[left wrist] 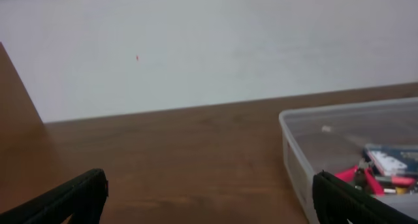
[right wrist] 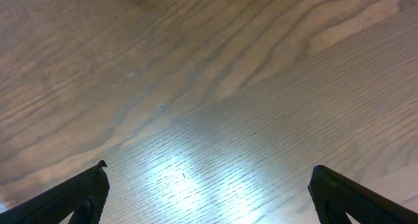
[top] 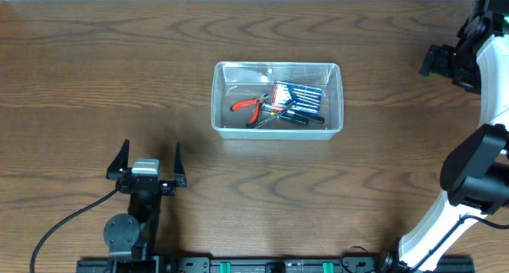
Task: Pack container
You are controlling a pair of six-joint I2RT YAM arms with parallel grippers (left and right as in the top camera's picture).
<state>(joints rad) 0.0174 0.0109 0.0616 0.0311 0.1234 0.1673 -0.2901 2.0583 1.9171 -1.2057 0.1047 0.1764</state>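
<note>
In the middle of the desk (top: 95, 74) the container (top: 276, 64) holds tools (top: 274, 110). It is probably light, slick, flexible plastic, best gripped at the rim. The left hand (top: 149, 150) and right hand (right wrist: 209, 166) are spread and empty.

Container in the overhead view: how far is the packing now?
Done: the pliers and the blue case lie inside the container. In hand: nothing; the left gripper and right gripper are open and empty. Left: no loose tool shows on the table, so packing looks finished.
</note>
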